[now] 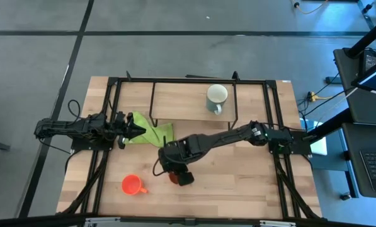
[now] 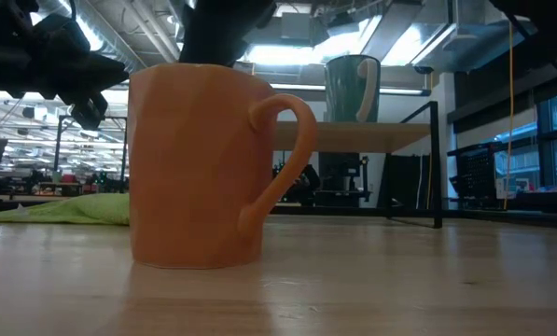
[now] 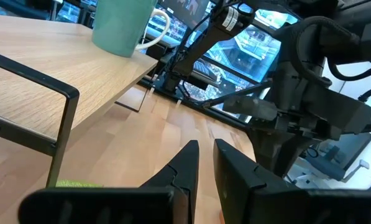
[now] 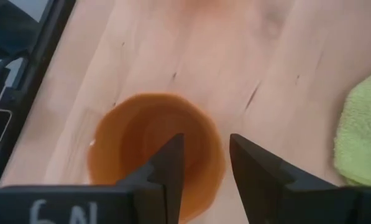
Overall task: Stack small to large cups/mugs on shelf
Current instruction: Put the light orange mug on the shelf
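Note:
The brown-orange mug (image 2: 199, 168) stands upright on the tabletop, its handle toward the table's right. My right gripper (image 4: 204, 140) is open and points down over it (image 1: 174, 179). One finger is over the mug's hollow (image 4: 141, 143), the other just outside its rim; no touch shows. The pale green mug (image 1: 216, 98) stands on the shelf (image 1: 175, 101), toward its right end. The orange-red mug (image 1: 132, 185) sits on the table near the near-left corner. My left gripper (image 1: 136, 128) hovers at the left, its fingers only a narrow gap apart (image 3: 205, 155).
A lime-green cloth (image 1: 151, 133) lies on the table beside the left gripper, by the shelf's left legs. The shelf's thin black legs (image 3: 61, 143) stand along the far half of the table. Bare wood lies to the right of the right gripper.

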{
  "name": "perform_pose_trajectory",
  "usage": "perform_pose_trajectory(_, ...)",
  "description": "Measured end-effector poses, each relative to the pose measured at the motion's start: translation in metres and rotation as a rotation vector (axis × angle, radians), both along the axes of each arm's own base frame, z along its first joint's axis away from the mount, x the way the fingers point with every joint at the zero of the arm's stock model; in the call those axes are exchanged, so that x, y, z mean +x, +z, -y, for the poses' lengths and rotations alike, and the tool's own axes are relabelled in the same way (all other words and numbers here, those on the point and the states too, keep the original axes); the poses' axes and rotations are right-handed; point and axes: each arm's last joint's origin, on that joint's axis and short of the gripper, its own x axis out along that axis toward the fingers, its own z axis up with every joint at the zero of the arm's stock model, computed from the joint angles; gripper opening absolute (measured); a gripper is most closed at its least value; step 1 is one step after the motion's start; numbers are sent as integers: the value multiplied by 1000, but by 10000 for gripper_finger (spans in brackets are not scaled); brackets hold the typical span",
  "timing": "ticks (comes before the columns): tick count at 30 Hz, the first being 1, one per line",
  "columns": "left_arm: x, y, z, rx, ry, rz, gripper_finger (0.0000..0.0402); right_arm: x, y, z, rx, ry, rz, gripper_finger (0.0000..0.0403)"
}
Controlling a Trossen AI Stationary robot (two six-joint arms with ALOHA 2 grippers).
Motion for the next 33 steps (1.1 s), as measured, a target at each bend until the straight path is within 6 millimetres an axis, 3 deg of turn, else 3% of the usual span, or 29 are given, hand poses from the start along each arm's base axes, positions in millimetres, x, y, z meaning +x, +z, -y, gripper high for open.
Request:
perform_pose_trajectory(4,0,0,0,0,0,0,43,1,0,2,2,-4,5,129)
perform_pose_trajectory(13,0,0,0,0,2,0,43,-2,-29,2,4,4,-82,129)
perform_pose_trajectory(22,0,0,0,0,6,0,43,1,-28,7,17,-40,-66,125)
perform_pose_trajectory(33,0,0,0,1,6,0,43,3,-28,17,33,-100,-76,31)
